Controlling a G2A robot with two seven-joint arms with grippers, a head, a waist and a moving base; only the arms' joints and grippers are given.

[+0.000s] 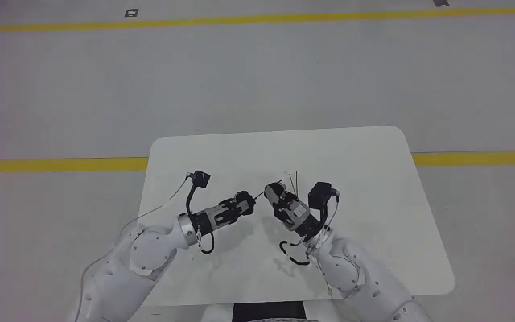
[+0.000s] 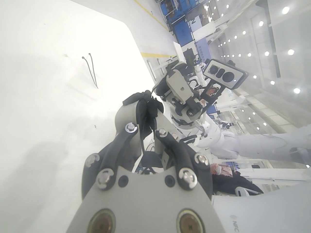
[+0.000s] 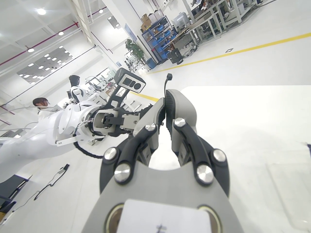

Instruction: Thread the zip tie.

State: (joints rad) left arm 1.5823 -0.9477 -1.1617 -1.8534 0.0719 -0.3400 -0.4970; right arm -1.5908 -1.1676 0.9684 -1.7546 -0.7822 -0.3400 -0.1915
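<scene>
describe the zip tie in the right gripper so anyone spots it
Over the white table, where both arms meet, find the right gripper. Its black zip tie is pinched in the air, head past its tips; the two loose ties lie flat.

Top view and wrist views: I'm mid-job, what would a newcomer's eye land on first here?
The right end effector, shut on a thin black plastic zip tie whose square head pokes out past its tip. Tip to tip with it, above the middle of the white rounded-corner table, is the left end effector, seemingly gripping the same tie's strap. Two spare thin black zip ties lie flat on the table nearby.
</scene>
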